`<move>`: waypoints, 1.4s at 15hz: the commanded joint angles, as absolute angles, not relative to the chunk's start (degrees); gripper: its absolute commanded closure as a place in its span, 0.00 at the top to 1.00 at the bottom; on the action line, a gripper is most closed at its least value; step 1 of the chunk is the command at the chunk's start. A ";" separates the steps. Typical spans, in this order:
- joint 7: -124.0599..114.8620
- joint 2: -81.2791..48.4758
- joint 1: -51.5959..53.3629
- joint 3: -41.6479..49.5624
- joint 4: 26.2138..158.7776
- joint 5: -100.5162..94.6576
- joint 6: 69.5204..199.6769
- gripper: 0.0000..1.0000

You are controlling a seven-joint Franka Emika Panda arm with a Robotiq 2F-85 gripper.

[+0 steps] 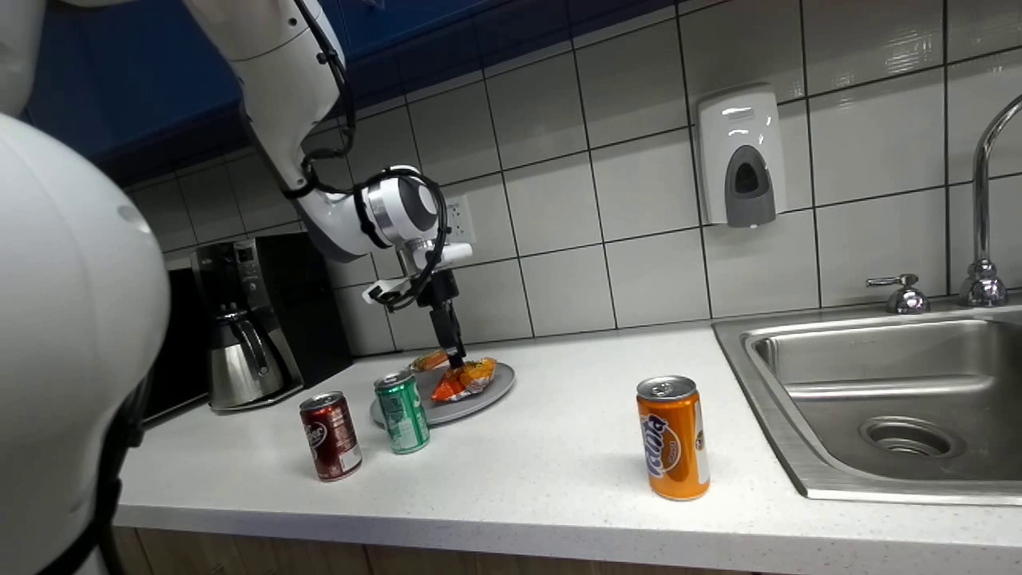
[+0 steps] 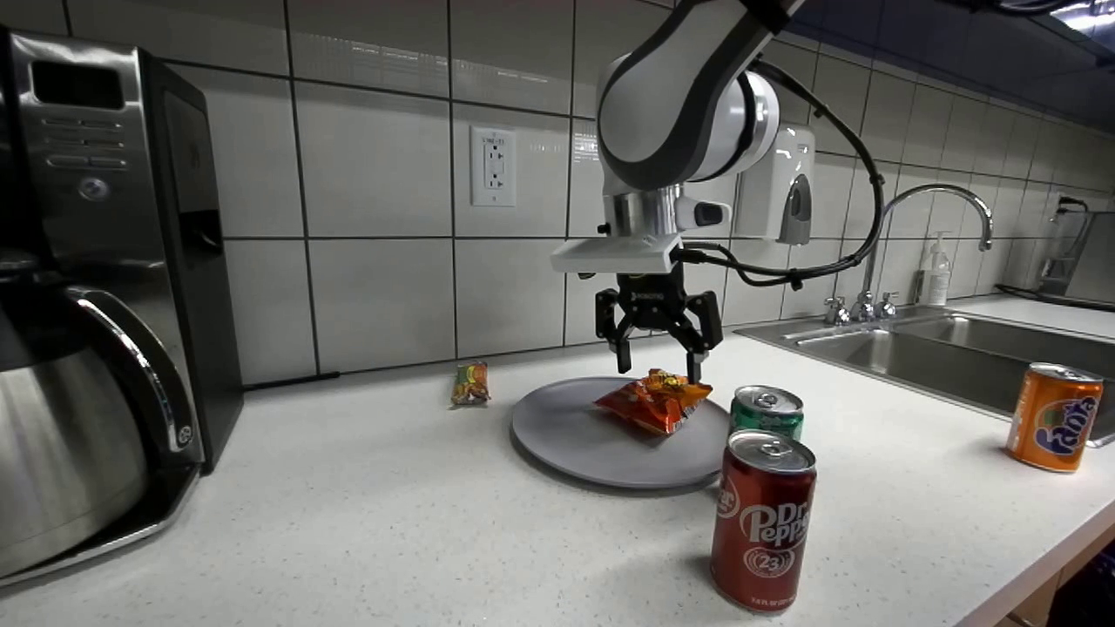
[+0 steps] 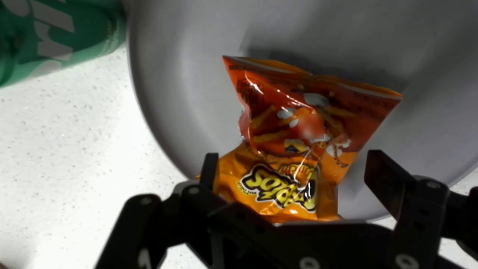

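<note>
The black gripper (image 2: pixel 659 366) is holding nothing, its fingers (image 3: pixel 386 179) standing wide astride a glossy orange-red foil bag (image 3: pixel 295 149) already lying on a flat, round grey plate (image 2: pixel 566 435).

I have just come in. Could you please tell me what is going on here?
A robot arm has its gripper at an orange snack bag that lies on a gray plate. The jaws stand open, with part of the bag between the fingers in the wrist view; I cannot tell whether they touch it. A green can and a Dr Pepper can stand near the plate, an orange can stands nearer the sink, and another packet lies on the counter.
</note>
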State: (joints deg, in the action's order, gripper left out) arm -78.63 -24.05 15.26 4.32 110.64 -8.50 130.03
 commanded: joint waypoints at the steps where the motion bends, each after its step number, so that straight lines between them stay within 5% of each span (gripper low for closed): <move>1: -79.43 -24.87 14.19 3.60 109.35 -9.01 129.84 1.00; 3: -79.50 -25.11 14.18 3.69 109.07 -9.10 129.80 0.98; 4: -79.51 -25.18 14.16 3.71 108.98 -9.11 129.80 0.73; 5: -79.46 -25.27 14.12 3.69 108.88 -9.06 129.83 0.73; 14: -79.33 -26.10 14.13 3.67 107.88 -8.91 129.77 0.04; 21: -79.40 -26.05 14.19 3.75 107.33 -9.08 129.63 0.00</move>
